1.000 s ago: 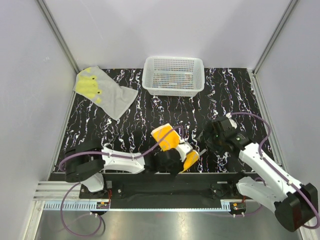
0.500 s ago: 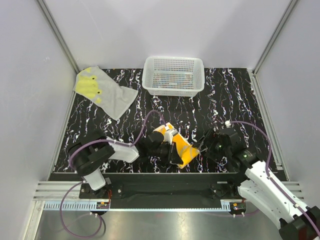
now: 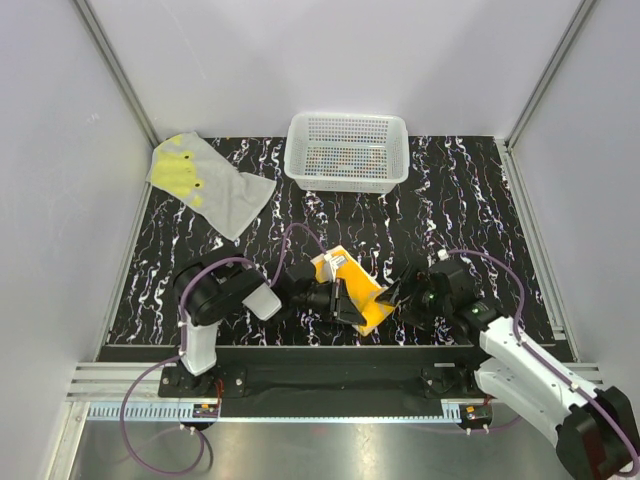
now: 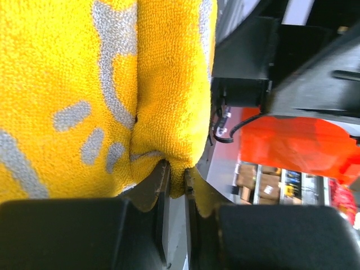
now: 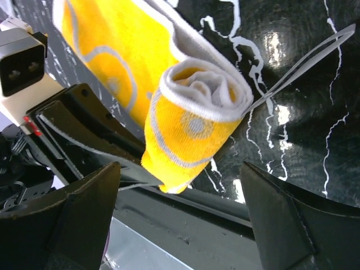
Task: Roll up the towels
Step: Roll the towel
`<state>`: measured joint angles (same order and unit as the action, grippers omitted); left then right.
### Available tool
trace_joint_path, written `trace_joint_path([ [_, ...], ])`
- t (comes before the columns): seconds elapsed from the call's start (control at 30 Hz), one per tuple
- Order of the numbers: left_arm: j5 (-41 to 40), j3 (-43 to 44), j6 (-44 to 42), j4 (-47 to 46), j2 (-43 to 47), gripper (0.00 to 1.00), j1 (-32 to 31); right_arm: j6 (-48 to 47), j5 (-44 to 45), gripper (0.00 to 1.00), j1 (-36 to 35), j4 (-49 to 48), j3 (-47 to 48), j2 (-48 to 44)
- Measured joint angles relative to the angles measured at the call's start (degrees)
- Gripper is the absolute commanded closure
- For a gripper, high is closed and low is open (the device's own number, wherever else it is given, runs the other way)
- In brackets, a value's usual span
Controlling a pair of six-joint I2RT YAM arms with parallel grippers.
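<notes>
Now the left gripper [image 4: 174, 183] pinches a fold of the orange towel [image 3: 355, 288] near the front edge of the table [image 3: 470, 200]; the right gripper [image 5: 180, 166] is spread beside its rolled end, which may unroll if released.

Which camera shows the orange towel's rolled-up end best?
Right wrist: the orange towel faces it end-on, its spiral layers plain. The top view shows it small; the left wrist, only close-up fabric.
</notes>
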<state>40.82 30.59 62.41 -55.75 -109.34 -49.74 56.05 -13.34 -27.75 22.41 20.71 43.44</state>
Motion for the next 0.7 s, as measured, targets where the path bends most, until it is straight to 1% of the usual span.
trace_joint_path([
  [0.13,2.0,0.0,3.1,-5.7,-3.8,1.0,0.4,0.4,-0.3,0.11,0.0,-3.3,-1.2,3.5],
  [0.17,2.4,0.0,3.7,-6.6,-4.5,1.0,0.5,0.5,-0.3,0.17,0.0,-4.2,-1.5,4.4],
  [0.23,2.8,0.0,4.1,-7.8,-5.2,1.0,0.6,0.8,-0.4,0.21,0.0,-6.2,-2.1,5.9],
  [0.27,2.8,0.0,4.3,-8.0,-5.3,1.0,0.6,0.8,-0.4,0.25,0.0,-7.3,-2.4,6.7],
  [0.47,3.0,0.2,4.3,-8.1,-5.3,1.0,0.7,1.3,-0.9,0.29,-0.2,-12.7,-4.4,11.5],
  [0.6,3.3,0.9,4.0,-7.1,-5.3,0.99,0.7,1.6,-0.9,0.37,-0.9,-16.3,-4.6,13.8],
  [0.63,3.4,1.0,3.8,-6.6,-5.3,0.98,0.7,1.6,-0.9,0.44,-1.0,-16.9,-4.7,14.3],
  [0.7,3.6,1.5,3.1,-5.6,-5.3,0.95,0.7,1.7,-0.8,0.5,-1.4,-18.2,-4.7,15.3],
])
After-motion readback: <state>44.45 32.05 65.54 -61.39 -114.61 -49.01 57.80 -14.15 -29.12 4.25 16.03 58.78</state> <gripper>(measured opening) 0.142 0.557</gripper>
